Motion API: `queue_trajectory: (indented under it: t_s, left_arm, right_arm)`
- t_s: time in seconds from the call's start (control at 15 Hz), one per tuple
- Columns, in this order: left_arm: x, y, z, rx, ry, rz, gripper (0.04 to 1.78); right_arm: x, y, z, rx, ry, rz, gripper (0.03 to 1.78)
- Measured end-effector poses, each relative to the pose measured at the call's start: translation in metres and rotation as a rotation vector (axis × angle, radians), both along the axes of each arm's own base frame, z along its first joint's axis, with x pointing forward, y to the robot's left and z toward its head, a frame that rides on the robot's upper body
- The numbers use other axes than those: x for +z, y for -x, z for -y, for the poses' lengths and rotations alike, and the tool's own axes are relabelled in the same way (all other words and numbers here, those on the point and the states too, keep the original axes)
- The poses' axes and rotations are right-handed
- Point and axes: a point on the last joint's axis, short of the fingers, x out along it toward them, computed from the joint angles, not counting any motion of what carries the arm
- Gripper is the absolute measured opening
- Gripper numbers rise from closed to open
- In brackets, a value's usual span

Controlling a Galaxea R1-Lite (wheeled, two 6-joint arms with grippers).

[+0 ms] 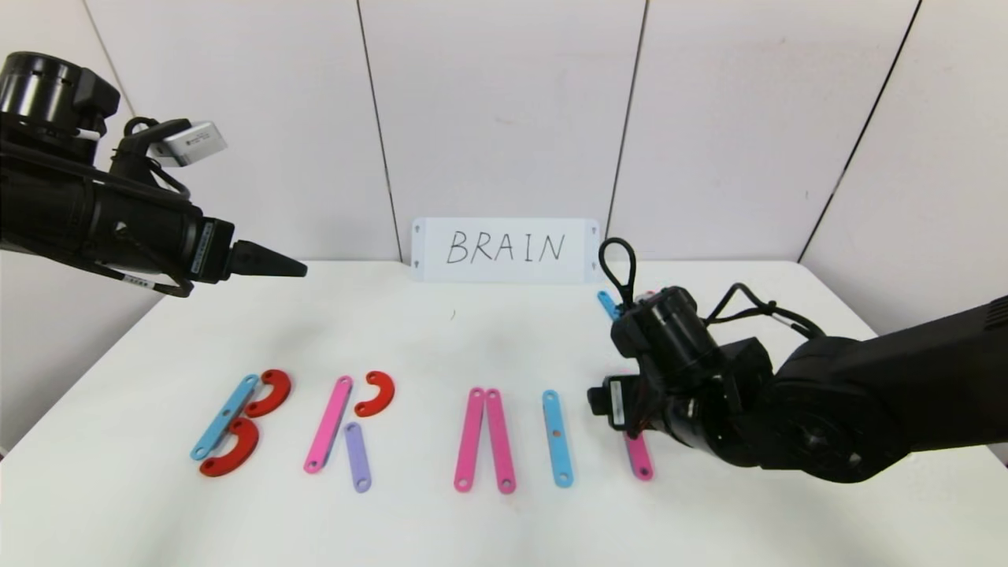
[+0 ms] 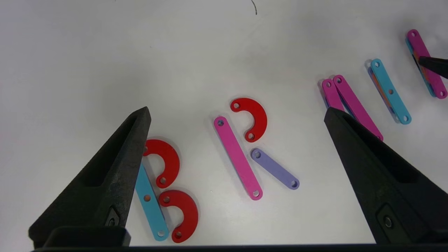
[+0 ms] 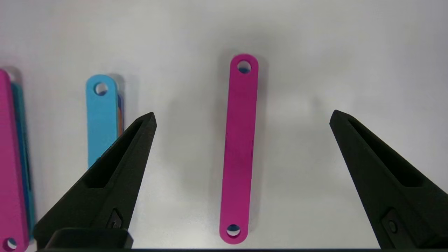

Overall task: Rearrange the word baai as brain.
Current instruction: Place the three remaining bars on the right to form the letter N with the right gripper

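The letters lie in a row on the white table (image 1: 488, 339). The B is a blue strip (image 1: 224, 416) with two red curves (image 1: 270, 392). The R is a pink strip (image 1: 328, 424), a red curve (image 1: 376, 393) and a lilac strip (image 1: 357, 457). Two pink strips (image 1: 483, 439) lean together, then comes a blue strip (image 1: 557, 438). My right gripper (image 3: 244, 114) is open and empty, low over a further pink strip (image 3: 239, 147), one finger on each side. A blue layer shows under that strip. My left gripper (image 1: 272, 261) is open and empty, raised at the far left.
The white card (image 1: 504, 250) with BRAIN handwritten stands against the back wall. A blue strip (image 1: 605, 303) lies at the back, partly hidden behind my right arm (image 1: 787, 402). The right gripper's fingertip (image 2: 432, 64) shows over the pink strip (image 2: 418, 43) in the left wrist view.
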Motion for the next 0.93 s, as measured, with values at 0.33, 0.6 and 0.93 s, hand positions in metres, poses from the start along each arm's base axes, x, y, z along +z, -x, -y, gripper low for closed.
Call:
queue_trajectory:
  t_s: [0.33,0.6,0.93]
  left_arm:
    - [0.002,0.002,0.000,0.002,0.001,0.006,1.73]
    - [0.002,0.002,0.000,0.000,0.001,0.006,1.73]
    - [0.002,0.003,0.000,-0.001,0.001,0.004,1.73]
  right_arm:
    - [0.027,-0.034,0.023,0.102,0.011,0.051,1.74]
    - [0.031,-0.063,0.038,0.172,0.012,0.063,1.74]
    - [0.023,-0.102,0.042,0.180,-0.024,0.078,1.74]
